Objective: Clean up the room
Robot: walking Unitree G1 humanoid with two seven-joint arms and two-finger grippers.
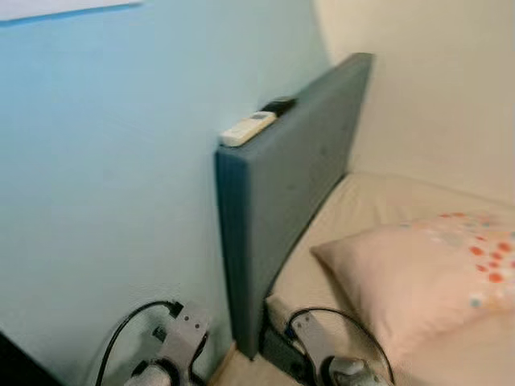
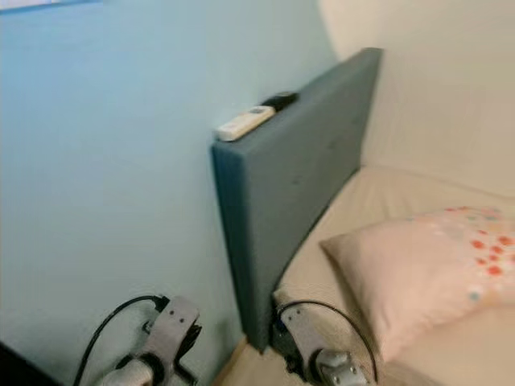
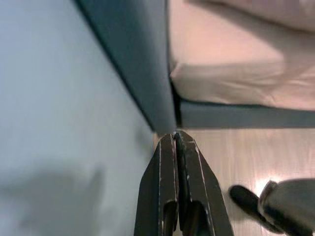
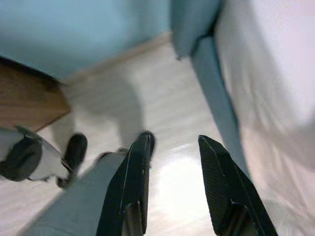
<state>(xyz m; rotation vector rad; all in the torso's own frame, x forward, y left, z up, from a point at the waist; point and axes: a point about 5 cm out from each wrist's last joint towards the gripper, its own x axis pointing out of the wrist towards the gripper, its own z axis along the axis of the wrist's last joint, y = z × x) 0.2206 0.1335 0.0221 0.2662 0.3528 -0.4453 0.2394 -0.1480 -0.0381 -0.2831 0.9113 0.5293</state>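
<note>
On top of the blue headboard (image 1: 286, 185), near its end closest to the robot, lies a white remote (image 1: 248, 128), flat and long, and just behind it sits a small black thing (image 1: 278, 104) that is too blurry to name. One flat side of the headboard is against the light blue wall (image 1: 105, 185); its other side meets the bed (image 1: 354, 217). A pale pink pillow (image 1: 418, 277) with red and blue dots lies on the bed close to the headboard, near the side edge of the bed. Both silver arms hang low, well below the remote, and neither touches it. The left gripper (image 3: 176, 147) is in the air well above the floor (image 3: 236, 157), beside the wall and pointing at the bottom corner of the headboard; its two black fingers are pressed together with nothing between them. The right gripper (image 4: 174, 147) hangs over the pale wood floor beside the bed's blue base; its fingers (image 4: 133, 182) are spread apart and hold nothing. A brown wood piece (image 4: 27, 98) stands by the wall in the right wrist view.
</note>
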